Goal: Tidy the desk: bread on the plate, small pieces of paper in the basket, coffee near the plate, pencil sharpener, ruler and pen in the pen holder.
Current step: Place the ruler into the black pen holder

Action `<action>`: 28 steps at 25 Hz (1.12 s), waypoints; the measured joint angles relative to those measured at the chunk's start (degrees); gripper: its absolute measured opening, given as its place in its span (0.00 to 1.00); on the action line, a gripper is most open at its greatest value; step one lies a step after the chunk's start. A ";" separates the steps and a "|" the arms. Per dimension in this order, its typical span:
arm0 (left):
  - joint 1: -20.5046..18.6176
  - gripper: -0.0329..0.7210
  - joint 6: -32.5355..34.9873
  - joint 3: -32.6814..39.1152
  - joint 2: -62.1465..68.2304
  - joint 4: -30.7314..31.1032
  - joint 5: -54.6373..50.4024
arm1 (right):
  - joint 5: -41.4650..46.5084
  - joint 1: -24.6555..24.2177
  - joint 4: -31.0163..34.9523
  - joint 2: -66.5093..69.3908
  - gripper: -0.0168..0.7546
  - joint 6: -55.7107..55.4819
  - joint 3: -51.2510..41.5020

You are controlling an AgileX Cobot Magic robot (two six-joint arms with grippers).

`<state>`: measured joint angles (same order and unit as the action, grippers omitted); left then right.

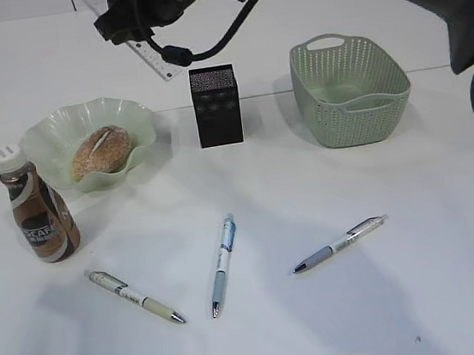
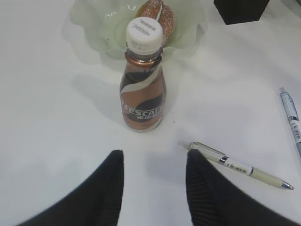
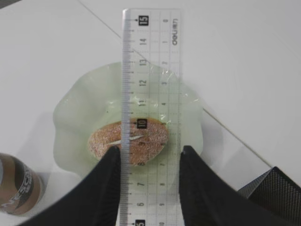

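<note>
Nearest on the white counter (image 1: 414, 208) lie three pens: a cream pen (image 1: 136, 296) at left, a blue pen (image 1: 223, 265) in the middle, and a grey pen (image 1: 340, 243) at right, all apart from one another. Just behind the cream pen, the coffee (image 1: 36, 205) stands upright, close beside the plate (image 1: 46, 136). In the left wrist view, the left pincer (image 2: 154, 162) hovers well above the counter, its jaws partly spread and empty, with the coffee ahead of them and the cream pen's end by the right finger. The bread (image 1: 100, 150) sits in the plate. Right of the plate stands the black holder (image 1: 216, 105), and farther right the green basket (image 1: 350, 88). At the back, the right pincer (image 3: 147, 157) is up in the air, its jaws closed on the clear ruler (image 3: 150, 108) across its width; the ruler hangs above the plate and bread.
</note>
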<state>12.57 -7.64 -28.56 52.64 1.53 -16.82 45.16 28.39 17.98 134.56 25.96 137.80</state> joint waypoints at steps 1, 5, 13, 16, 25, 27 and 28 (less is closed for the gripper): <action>0.00 0.45 0.00 0.00 0.00 0.12 0.00 | -1.17 0.00 -0.11 -0.26 0.40 0.00 0.00; 0.00 0.45 0.00 0.00 0.00 0.21 0.00 | -2.54 -0.57 -0.21 -1.37 0.40 0.10 0.00; 0.00 0.45 0.00 0.00 0.00 0.25 0.66 | -4.10 -2.48 2.52 -4.08 0.40 0.21 0.00; 0.00 0.45 0.00 0.00 0.00 0.25 1.54 | -4.56 -3.11 5.81 -6.01 0.40 -2.10 0.00; 0.00 0.45 0.00 0.00 0.00 0.35 3.04 | -0.92 -3.25 -0.58 -7.90 0.40 -10.87 -1.40; 0.00 0.45 0.00 0.00 0.00 0.35 3.18 | -2.26 -3.25 -1.25 -7.90 0.40 -10.90 -2.28; 0.00 0.45 0.00 0.00 0.00 0.35 3.21 | -3.97 -3.25 -1.56 -7.90 0.40 -10.90 -3.17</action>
<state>12.57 -7.64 -28.56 52.64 1.88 -13.61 41.20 25.14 16.41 126.67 15.05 134.62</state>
